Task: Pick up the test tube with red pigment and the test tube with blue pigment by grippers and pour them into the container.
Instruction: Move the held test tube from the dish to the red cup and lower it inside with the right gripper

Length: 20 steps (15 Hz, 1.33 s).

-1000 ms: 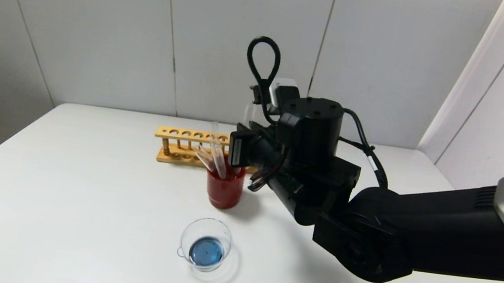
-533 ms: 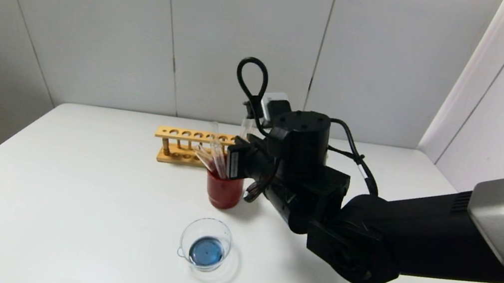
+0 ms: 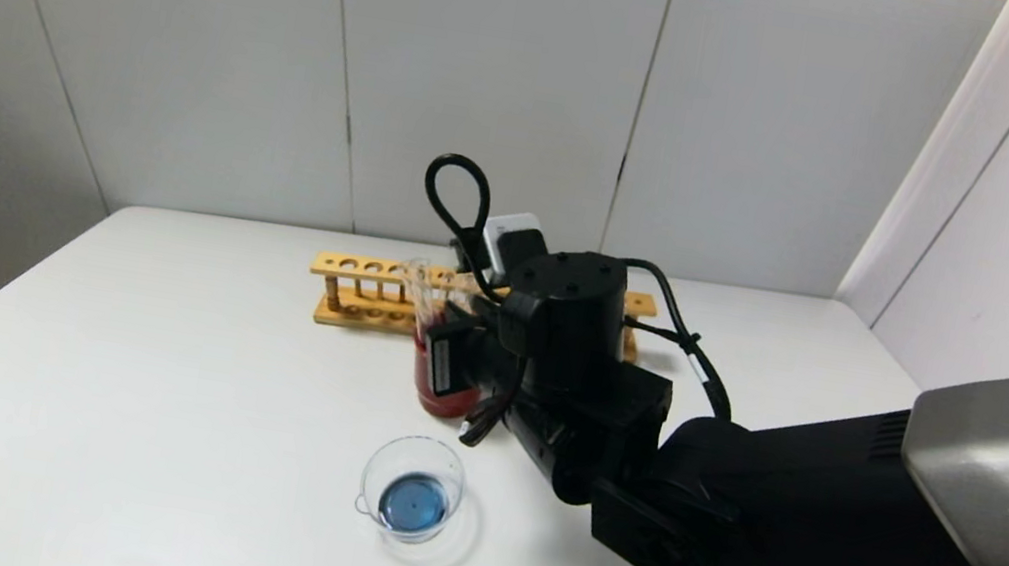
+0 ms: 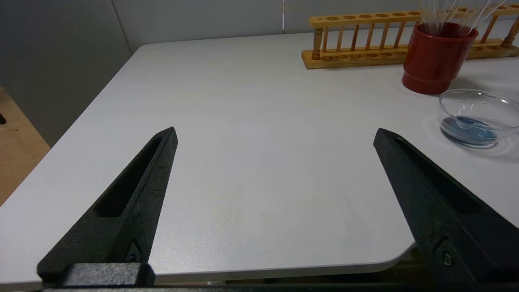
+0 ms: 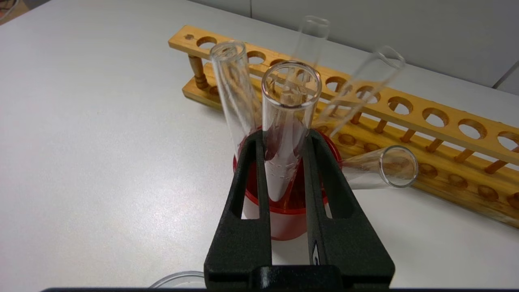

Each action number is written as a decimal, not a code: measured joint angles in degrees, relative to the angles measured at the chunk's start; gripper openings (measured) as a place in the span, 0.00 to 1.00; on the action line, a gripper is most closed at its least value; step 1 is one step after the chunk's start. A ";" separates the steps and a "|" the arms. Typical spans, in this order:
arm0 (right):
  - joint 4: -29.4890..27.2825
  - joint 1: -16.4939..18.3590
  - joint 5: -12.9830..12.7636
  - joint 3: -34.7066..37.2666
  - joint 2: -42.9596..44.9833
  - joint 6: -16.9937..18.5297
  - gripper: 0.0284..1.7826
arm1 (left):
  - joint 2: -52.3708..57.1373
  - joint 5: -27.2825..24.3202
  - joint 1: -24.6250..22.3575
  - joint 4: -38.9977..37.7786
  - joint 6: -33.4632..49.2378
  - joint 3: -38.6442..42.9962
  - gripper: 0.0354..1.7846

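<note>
My right gripper [image 5: 284,140] is shut on a clear test tube [image 5: 290,105] with droplets inside and no coloured liquid showing. It holds the tube upright with its bottom inside the dark red cup [image 5: 284,223]. Four other clear tubes lean in that cup. The container [image 3: 412,486], a low glass dish with blue liquid in it, stands in front of the cup. No tube with red or blue pigment shows. My left gripper [image 4: 275,136] is open and empty above the table's near edge.
The wooden tube rack [image 3: 361,291] lies behind the red cup [image 3: 444,395], its visible holes empty. My right arm [image 3: 694,495] stretches across the table's right half. The white table [image 3: 144,388] is bare on the left.
My right arm has moved down and to the left, bringing the held tube down into the red cup. The container has not moved.
</note>
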<state>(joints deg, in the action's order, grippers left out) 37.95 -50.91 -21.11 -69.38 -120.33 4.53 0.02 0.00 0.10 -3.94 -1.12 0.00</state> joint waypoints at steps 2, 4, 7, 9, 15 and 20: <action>0.09 -0.24 -0.05 0.33 0.00 -0.13 0.13 | 0.00 0.00 0.00 0.00 -0.02 0.00 0.96; 0.06 -0.50 -0.05 0.50 0.00 -0.16 0.13 | 0.00 0.00 0.00 -0.02 -0.02 0.00 0.96; 0.09 -0.57 0.01 0.52 0.00 -0.38 0.13 | 0.00 0.00 0.00 0.00 0.00 0.00 0.96; -0.05 -0.61 0.11 0.55 0.00 -0.52 0.13 | 0.00 0.00 0.00 -0.02 0.00 0.00 0.96; -0.24 -0.72 2.62 1.38 -0.54 -1.56 0.13 | 0.00 0.00 0.00 -0.02 -0.02 0.00 0.96; 0.15 -0.74 3.45 2.46 -0.65 -1.65 0.16 | 0.00 0.00 0.00 -0.02 0.00 0.00 0.96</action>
<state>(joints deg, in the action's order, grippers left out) 38.10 -51.65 -17.66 -66.91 -120.98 2.89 0.02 0.00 0.10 -3.96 -1.12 0.00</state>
